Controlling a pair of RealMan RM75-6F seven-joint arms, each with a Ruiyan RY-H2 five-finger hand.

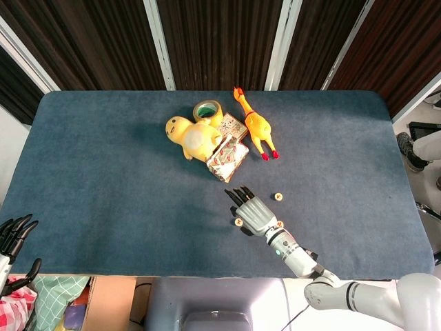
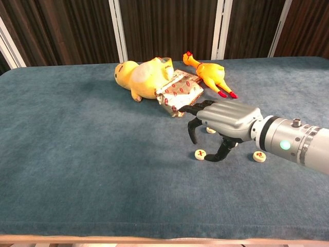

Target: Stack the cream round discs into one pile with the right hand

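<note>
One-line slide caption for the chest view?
Right hand hovers over cream round discs on blue felt table.

The right hand [image 2: 222, 121] is showing a silver-grey metallic shell over its back, ribbed in smooth ridges running toward the knuckles. Its fingers [image 2: 192, 131] are wearing matte black, slim and tapered, and the thumb is black too. Behind it, the right forearm [image 2: 293, 145] is presenting as a silver cylinder with a black band at the wrist, a small glowing teal light and a dark screw on top. The left hand [image 1: 14, 238] is showing black fingers above a pale grey palm.
</note>
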